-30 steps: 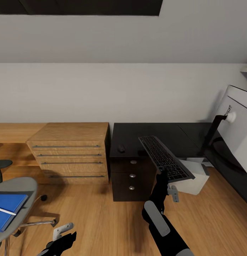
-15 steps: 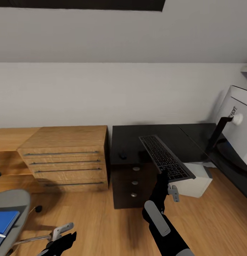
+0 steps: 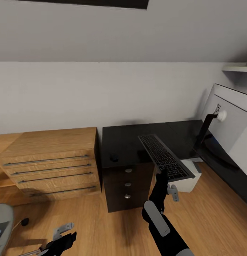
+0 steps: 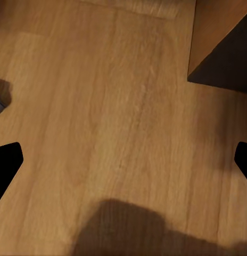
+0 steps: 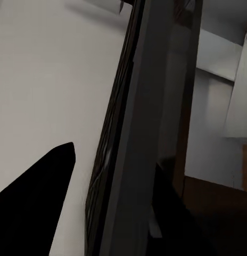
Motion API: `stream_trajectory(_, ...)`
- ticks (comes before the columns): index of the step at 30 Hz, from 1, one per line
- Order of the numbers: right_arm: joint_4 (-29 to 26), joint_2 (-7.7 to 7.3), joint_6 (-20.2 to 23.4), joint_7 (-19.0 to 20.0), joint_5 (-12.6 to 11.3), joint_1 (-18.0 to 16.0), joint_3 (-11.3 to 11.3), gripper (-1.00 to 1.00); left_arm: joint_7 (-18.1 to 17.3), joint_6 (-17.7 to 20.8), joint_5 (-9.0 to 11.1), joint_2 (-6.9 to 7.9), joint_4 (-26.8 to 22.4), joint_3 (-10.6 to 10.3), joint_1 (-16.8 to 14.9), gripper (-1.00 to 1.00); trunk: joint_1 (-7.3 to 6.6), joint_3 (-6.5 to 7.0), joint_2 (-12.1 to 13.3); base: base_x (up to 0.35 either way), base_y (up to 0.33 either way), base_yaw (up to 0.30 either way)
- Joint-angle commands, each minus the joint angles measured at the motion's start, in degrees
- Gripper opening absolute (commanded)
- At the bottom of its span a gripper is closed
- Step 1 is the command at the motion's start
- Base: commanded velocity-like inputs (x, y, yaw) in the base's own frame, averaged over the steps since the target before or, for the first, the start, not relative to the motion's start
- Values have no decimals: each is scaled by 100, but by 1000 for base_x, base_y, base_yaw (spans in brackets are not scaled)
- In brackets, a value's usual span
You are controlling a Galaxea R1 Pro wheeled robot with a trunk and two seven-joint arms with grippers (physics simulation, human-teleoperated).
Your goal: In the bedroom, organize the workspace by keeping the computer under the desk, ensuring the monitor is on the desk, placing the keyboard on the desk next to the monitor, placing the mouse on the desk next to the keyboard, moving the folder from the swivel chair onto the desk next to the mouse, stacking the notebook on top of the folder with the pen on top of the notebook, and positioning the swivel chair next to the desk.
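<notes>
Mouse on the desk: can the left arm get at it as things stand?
Probably not. The left end effector hangs low over the floor, open, and the mouse sits up on the desk, above the drawer unit. The arm must rise first.

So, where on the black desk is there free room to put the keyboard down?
The desk top looks bare between the mouse near its front left corner and the monitor foot at the right. The keyboard, held by the right gripper, hangs over that patch's front edge. It gets crowded near the monitor.

swivel chair (image 3: 2, 220) cut off at edge; monitor (image 3: 231, 126) cropped
</notes>
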Motion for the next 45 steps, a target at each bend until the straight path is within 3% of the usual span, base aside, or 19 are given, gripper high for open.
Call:
stream_trajectory(1,-4,0,-18,-53,41,-5,12,-100,55,13,60,8,-11,-28,-2,100,0,-6,-3,17,18,-29)
stream_trajectory(8,2,0,12,83,27,-1,4,-100,50,8,52,8,-11,-19,0,100,0,-6,-3,215,152,-4)
stream_trajectory(10,41,-65,78,23,-28,-2,75,-100,62,-13,43,-57,55,-21,-2,100,0,-6,-3,0,0,0)
stream_trajectory(11,76,-70,103,-17,-167,-33,80,-100,61,-14,43,-90,49,-21,-2,100,0,-6,-3,0,0,0)
stream_trajectory(15,210,-4,127,-28,-276,-111,53,-100,60,-15,43,-143,40,-20,-2,100,0,-6,-3,0,0,0)
stream_trajectory(22,433,0,-98,176,-49,-165,25,-100,59,-17,41,-232,33,-19,-2,100,0,-6,-3,0,0,0)
stream_trajectory(34,682,0,-211,188,-60,-169,46,-100,51,-17,37,-238,32,-18,-2,100,0,-6,-3,64,85,0)
stream_trajectory(45,686,0,-211,196,-61,-164,443,-100,50,-17,34,-238,33,-20,-2,100,0,-6,-3,90,82,0)
